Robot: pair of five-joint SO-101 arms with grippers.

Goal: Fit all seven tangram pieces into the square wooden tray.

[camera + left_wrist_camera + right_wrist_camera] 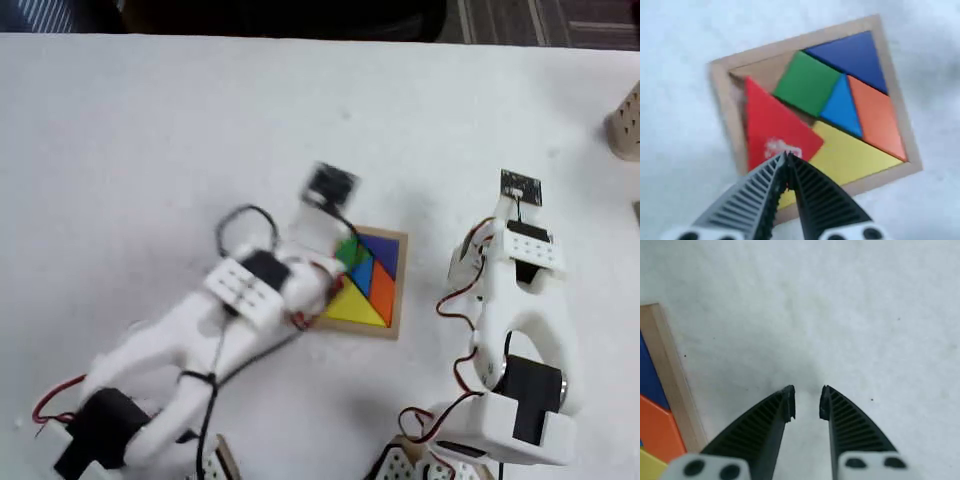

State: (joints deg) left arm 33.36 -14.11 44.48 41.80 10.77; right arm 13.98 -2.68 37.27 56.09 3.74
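Left arm (pixel 190 340) stretched low across bench (pixel 150 150), wrist over square wooden tray (pixel 722 100). Left claw (pixel 786 161) tips pressed together, nothing visible between them, at edge of red triangle (pixel 772 125); contact unclear. Red triangle inside tray beside green square (pixel 807 82), bare wood showing along it. Yellow piece (pixel 855 157) and orange piece (pixel 877 120) seated. Right arm (pixel 515 300) folded beside tray. Right claw (pixel 806 402) slightly parted, empty, over bare bench.

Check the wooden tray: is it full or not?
Not full: bare wood shows in the tray between the red triangle and green square.
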